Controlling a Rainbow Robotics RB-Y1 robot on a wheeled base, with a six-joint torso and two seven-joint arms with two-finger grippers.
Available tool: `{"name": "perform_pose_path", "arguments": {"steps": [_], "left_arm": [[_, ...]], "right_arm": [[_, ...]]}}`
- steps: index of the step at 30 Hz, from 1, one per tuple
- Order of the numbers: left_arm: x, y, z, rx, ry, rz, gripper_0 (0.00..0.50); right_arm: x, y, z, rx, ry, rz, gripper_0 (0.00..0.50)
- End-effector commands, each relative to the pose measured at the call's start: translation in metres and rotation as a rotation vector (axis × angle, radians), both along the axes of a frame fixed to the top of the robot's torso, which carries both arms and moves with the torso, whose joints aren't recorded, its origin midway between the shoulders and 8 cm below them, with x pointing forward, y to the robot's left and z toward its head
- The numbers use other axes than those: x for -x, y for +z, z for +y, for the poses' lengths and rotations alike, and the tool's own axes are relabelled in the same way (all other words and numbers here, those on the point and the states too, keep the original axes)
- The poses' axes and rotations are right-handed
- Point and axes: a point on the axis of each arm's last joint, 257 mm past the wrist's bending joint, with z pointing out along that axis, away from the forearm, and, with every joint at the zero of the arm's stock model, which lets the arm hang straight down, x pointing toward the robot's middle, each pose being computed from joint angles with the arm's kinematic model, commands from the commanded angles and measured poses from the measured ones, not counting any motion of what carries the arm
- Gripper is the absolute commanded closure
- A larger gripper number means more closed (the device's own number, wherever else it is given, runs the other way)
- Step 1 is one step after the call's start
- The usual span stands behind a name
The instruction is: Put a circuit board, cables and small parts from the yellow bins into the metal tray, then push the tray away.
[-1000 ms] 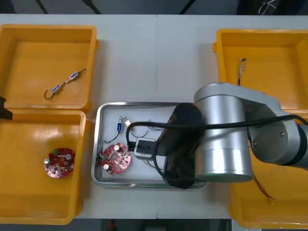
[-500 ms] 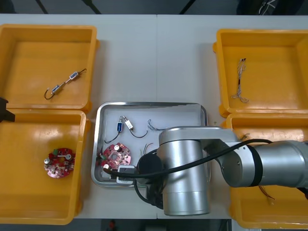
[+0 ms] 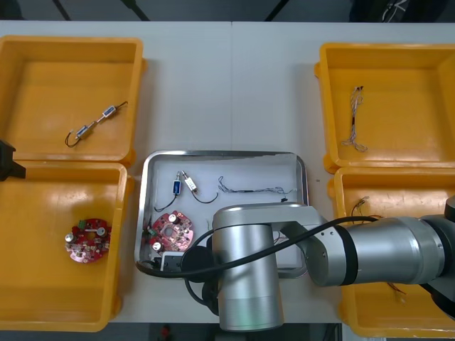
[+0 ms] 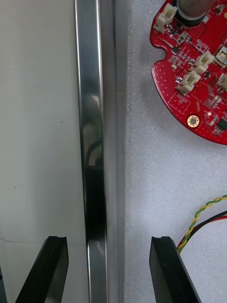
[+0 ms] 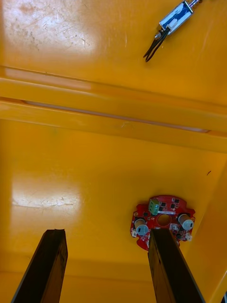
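Observation:
The metal tray [image 3: 224,154] holds a red circuit board [image 3: 170,232], a small metal part [image 3: 181,185] and a thin cable [image 3: 256,190]. My right arm [image 3: 249,277] reaches across the tray's near edge toward its near-left corner. In the right wrist view my right gripper [image 4: 109,270] is open and straddles the tray's shiny rim [image 4: 92,142], one finger over the table and one over the tray floor. The board [image 4: 196,80] and a red and yellow cable [image 4: 203,222] lie just inside. My left gripper [image 5: 109,265] hangs open over the near-left bin, above a second board [image 5: 163,221].
Yellow bins flank the tray. The far-left bin [image 3: 71,42] holds a small metal part on a wire [image 3: 96,122]. The near-left bin [image 3: 124,234] holds a board [image 3: 87,240]. The far-right bin [image 3: 387,50] holds a thin cable [image 3: 353,117]. My right arm covers part of the near-right bin [image 3: 340,206].
My right arm has swung from over the tray's middle to its near edge and leftward, uncovering the thin cable in the tray. The left arm has stayed put.

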Motion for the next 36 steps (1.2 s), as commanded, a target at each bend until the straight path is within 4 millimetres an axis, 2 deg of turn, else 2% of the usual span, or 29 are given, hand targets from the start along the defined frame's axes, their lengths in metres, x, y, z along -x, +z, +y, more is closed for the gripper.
{"name": "perform_pose_path", "arguments": {"steps": [1,19,20,21,22,23,24,25,31,36], "left_arm": [[0.004,0.000,0.013,-0.070,-0.037,0.010,0.000],[0.004,0.000,0.013,-0.070,-0.037,0.010,0.000],[0.004,0.000,0.013,-0.070,-0.037,0.010,0.000],[0.004,0.000,0.013,-0.070,-0.037,0.010,0.000],[0.004,0.000,0.013,-0.070,-0.037,0.010,0.000],[0.004,0.000,0.013,-0.070,-0.037,0.010,0.000],[0.004,0.000,0.013,-0.070,-0.037,0.010,0.000],[0.004,0.000,0.013,-0.070,-0.037,0.010,0.000],[0.004,0.000,0.013,-0.070,-0.037,0.010,0.000],[0.004,0.000,0.013,-0.070,-0.037,0.010,0.000]], "right_arm": [[0.017,-0.007,0.012,-0.022,0.024,0.014,0.000],[0.020,-0.023,0.008,0.009,0.008,0.022,0.006],[0.020,-0.024,0.008,0.010,0.007,0.023,0.235],[0.020,-0.023,0.008,0.009,0.008,0.022,0.360],[0.019,-0.023,0.008,0.010,0.006,0.022,0.438],[0.020,-0.023,0.008,0.010,0.008,0.021,0.475],[0.019,-0.024,0.007,0.014,0.004,0.020,0.475],[0.018,-0.024,0.007,0.012,0.004,0.020,0.500],[0.012,-0.024,0.002,0.019,-0.004,0.006,0.500],[-0.006,-0.015,-0.003,0.021,-0.007,-0.053,0.500]]}}
